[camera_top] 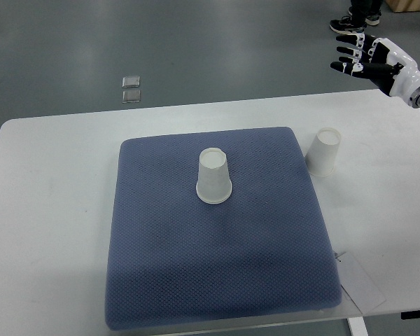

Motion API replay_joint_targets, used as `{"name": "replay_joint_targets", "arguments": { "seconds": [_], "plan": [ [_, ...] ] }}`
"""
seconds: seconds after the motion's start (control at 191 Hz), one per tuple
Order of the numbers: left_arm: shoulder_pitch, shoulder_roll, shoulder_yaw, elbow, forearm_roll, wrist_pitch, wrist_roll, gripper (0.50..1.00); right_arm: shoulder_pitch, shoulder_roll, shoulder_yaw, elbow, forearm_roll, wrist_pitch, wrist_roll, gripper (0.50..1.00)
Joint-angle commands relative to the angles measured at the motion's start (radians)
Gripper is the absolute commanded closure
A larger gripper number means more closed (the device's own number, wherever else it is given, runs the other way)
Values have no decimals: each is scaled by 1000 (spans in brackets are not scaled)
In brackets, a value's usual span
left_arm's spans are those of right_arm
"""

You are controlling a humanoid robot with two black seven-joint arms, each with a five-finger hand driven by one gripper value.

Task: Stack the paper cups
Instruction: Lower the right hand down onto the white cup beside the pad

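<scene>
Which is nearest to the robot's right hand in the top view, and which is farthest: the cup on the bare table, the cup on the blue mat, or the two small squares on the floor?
From the right hand:
1. Cup on the bare table, right of the blue mat.
2. Cup on the mat, near its middle.
3. Two small squares, on the floor beyond the table, far left.

Right arm point(416, 82) cut by right edge; shoes point(355, 21) cropped at top.

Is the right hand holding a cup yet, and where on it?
Nothing is held. The right hand is open above the table's far edge, apart from both paper cups.
</scene>
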Motion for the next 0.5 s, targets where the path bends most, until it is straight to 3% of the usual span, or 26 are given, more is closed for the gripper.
{"name": "replay_joint_targets", "arguments": {
  "seconds": [0.0,0.245,0.496],
  "plan": [
    [0,0,0,0,0,0,0,500,5,-25,-4,31,-118,14,2,591],
    [0,0,0,0,0,0,0,500,41,-74,-59,155,-452,14,19,591],
    [0,0,0,0,0,0,0,500,55,-85,-95,189,-724,11,41,591]
  ]
}}
